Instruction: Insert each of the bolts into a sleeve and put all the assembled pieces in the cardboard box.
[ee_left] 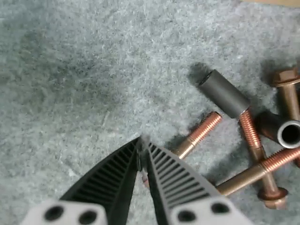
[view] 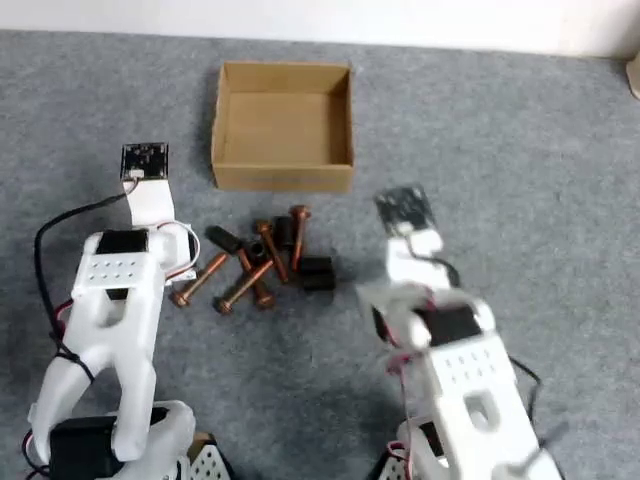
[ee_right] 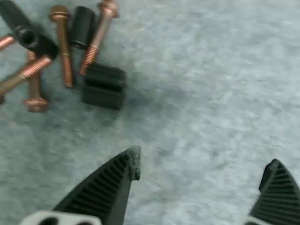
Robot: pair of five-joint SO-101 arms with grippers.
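Lying tangled on carpet: bolts, sleeves | left gripper pressed together | right gripper spread

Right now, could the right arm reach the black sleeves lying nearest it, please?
Probably yes: the right gripper is open, and only bare carpet lies between it and the sleeves.

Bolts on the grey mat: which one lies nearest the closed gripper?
The bolt whose threaded end pokes out right beside the left gripper. It lies apart from the pile; the other bolts cross one another farther off.
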